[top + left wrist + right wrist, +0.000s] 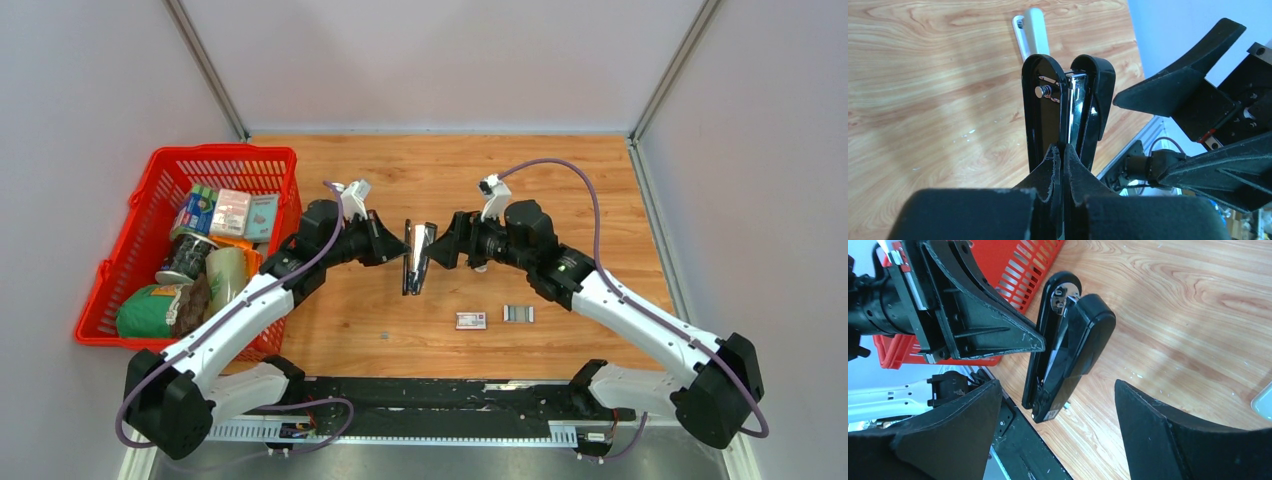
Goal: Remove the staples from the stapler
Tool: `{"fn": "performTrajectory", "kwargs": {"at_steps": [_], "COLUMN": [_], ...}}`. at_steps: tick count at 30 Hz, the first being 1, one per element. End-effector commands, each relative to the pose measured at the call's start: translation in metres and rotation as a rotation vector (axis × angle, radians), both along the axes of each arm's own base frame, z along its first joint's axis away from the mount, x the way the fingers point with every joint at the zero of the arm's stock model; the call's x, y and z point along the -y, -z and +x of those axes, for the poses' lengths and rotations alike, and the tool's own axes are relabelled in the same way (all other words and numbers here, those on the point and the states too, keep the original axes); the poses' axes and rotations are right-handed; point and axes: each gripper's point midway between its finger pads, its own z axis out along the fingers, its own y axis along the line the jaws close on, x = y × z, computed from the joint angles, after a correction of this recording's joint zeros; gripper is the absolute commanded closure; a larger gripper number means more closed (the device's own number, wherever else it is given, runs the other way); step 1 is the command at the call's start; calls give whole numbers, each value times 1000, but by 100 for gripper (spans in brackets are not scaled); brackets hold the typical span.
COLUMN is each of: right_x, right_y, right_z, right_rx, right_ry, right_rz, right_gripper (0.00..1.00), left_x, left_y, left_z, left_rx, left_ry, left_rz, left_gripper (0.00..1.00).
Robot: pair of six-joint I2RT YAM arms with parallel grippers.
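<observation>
A black stapler (415,258) is held up above the table's middle, its black arms parted and a chrome channel showing between them. My left gripper (393,245) is shut on it; in the left wrist view the pads (1053,165) pinch a thin black part of the stapler (1048,110). My right gripper (447,250) is open just right of it; in the right wrist view the stapler (1068,340) hangs between its wide-apart fingers (1158,425). A short silvery strip of staples (518,313) lies on the table at the front right.
A small printed white box (471,320) lies just left of the strip. A red basket (150,190) full of groceries stands at the left. A tiny grey speck (385,337) lies near the front. Grey walls close in the wooden table (600,200).
</observation>
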Motion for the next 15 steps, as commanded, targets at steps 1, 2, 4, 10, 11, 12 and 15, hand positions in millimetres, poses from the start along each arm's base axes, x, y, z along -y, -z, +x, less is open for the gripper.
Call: {"fn": "performTrajectory", "kwargs": {"at_steps": [1, 2, 4, 10, 11, 12, 15], "right_x": [-10, -10, -10, -12, -12, -12, -14], "right_y": [-36, -37, -37, -39, -39, -39, -44], "right_z": [7, 7, 8, 9, 9, 8, 9], "right_rx": [74, 77, 74, 63, 63, 60, 70], "right_ry": [-27, -28, -31, -38, -39, -42, -45], "right_rz": [97, 104, 106, 127, 131, 135, 158], "right_gripper": [14, 14, 14, 14, 14, 15, 16], "left_x": [11, 11, 12, 13, 14, 14, 15], "left_y": [-59, -61, -62, -65, -69, -68, -70], "left_z": [-1, -2, -4, -9, -10, -11, -12], "left_rx": [146, 152, 152, 157, 165, 160, 161], "left_ry": [42, 49, 55, 72, 75, 82, 86], "left_rz": [-166, -171, -173, -202, -216, -222, -229], "left_gripper": [100, 100, 100, 100, 100, 100, 100]}}
